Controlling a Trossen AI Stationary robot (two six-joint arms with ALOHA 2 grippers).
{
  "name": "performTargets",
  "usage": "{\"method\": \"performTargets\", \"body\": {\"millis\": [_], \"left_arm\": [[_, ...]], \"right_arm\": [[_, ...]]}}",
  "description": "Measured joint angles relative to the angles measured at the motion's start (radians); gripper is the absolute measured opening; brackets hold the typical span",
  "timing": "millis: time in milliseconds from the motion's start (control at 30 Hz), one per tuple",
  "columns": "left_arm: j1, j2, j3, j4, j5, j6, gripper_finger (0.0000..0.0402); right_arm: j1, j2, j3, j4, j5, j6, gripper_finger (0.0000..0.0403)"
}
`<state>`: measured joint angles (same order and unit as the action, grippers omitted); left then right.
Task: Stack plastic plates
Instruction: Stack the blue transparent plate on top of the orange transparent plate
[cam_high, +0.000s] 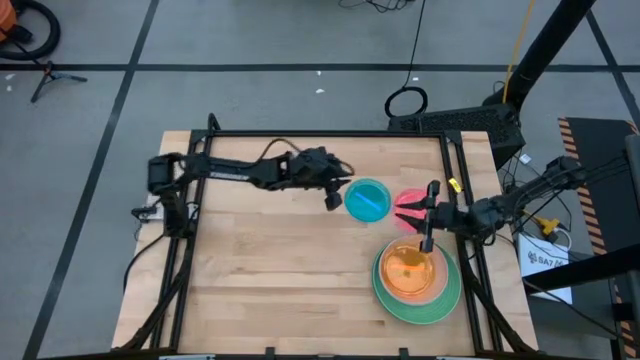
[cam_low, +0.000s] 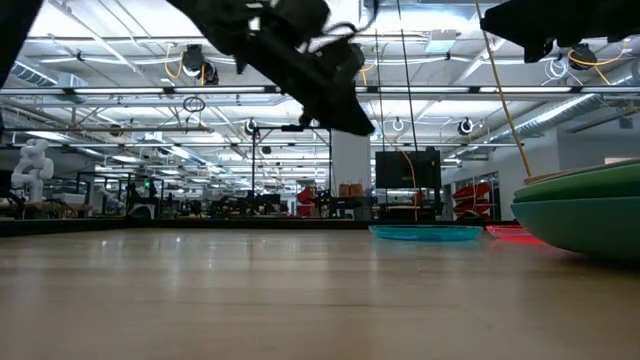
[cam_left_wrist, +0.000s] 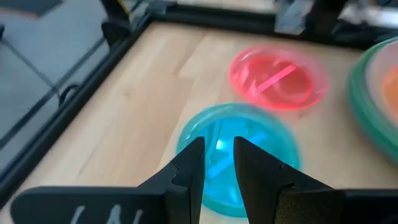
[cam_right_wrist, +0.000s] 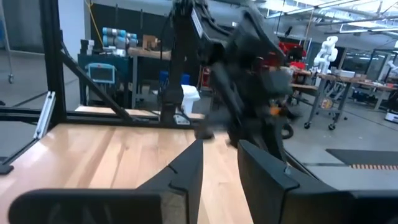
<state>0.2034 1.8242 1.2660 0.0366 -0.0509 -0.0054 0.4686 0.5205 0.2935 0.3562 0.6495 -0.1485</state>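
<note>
A small translucent blue plate lies flat on the table. A small red plate lies flat just right of it. Toward the near right, a stack rests on a large green plate, with a pink plate on that and an orange plate on top. My left gripper hovers above the blue plate's left edge with a narrow gap between its fingers. My right gripper is over the red plate, level and pointing left, also narrowly open.
A black frame rail runs along the table's far edge, with side rails at left and right. Bare wood spreads over the left and near parts of the table. The left arm stands close in front of my right gripper.
</note>
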Motion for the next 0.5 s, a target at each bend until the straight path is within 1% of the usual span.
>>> {"method": "performTargets", "body": {"millis": [133,267,367,500], "left_arm": [[0.024,0.119,0.133,-0.114,0.000,0.000,0.0093],[0.041,0.226,0.241,-0.168,0.002,-0.001,0.0093],[0.046,0.281,0.284,-0.190,0.001,-0.001,0.0093],[0.045,0.316,0.299,-0.177,0.002,-0.020,0.0093]], "right_arm": [[0.000,-0.021,0.000,-0.003,0.000,-0.020,0.0093],[0.000,-0.028,0.000,-0.003,0.000,-0.029,0.0093],[0.000,-0.028,0.000,-0.006,0.000,-0.029,0.0093],[0.000,-0.028,0.000,-0.011,0.001,-0.030,0.0093]]}}
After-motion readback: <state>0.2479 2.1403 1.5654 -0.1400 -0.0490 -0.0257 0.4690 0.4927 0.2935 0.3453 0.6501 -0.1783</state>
